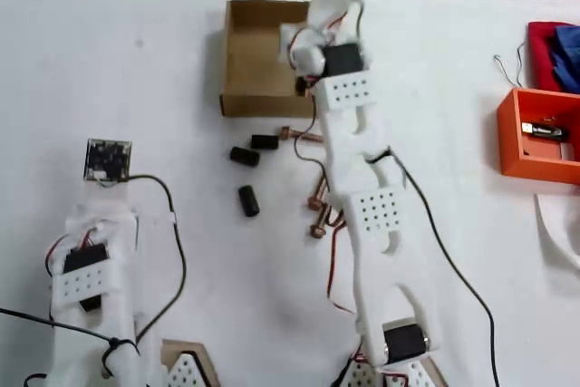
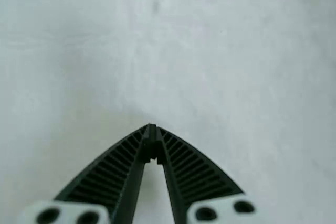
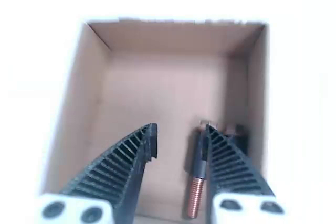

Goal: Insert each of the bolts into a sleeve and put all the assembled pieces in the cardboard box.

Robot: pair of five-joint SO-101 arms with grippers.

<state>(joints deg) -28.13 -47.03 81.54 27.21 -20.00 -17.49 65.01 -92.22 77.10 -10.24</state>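
Note:
The cardboard box stands at the back middle of the table. My right gripper hangs open over the box. An assembled piece, a copper bolt in a black sleeve, lies on the box floor beside one finger. A second dark piece lies behind that finger. Three black sleeves lie on the table in front of the box, with loose copper bolts partly under the right arm. My left gripper is shut on nothing over bare white table. The left arm sits at the front left.
An orange box stands at the right edge, with red and blue things behind it. A small circuit board on a black cable lies ahead of the left arm. Bare table lies left of the sleeves.

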